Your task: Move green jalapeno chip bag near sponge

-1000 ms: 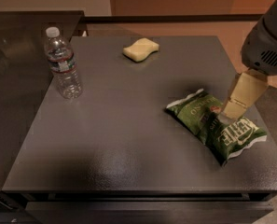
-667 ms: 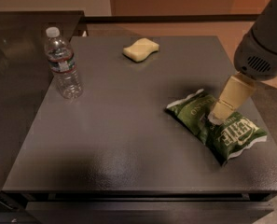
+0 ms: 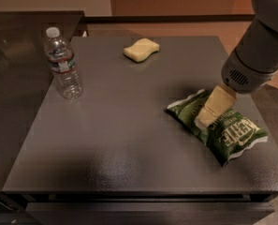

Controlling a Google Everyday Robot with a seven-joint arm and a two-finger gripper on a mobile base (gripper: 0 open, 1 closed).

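The green jalapeno chip bag (image 3: pixel 225 130) lies flat on the dark table (image 3: pixel 124 130) at the right, nearer the front edge. The pale yellow sponge (image 3: pixel 141 49) lies near the table's far edge, around the middle, well apart from the bag. My gripper (image 3: pixel 203 121) comes down from the grey arm (image 3: pixel 255 55) at the upper right. Its tip rests on or just above the left half of the bag. I cannot tell whether it touches the bag.
A clear plastic water bottle (image 3: pixel 63 69) with a white cap stands upright at the table's left side. A lower dark surface (image 3: pixel 12 78) adjoins the table on the left. The floor (image 3: pixel 176 27) shows behind the far edge.
The arm has swung left and down. The gripper's tip has moved from the bag's upper right edge to over its left half. Bag, sponge and bottle have not moved.
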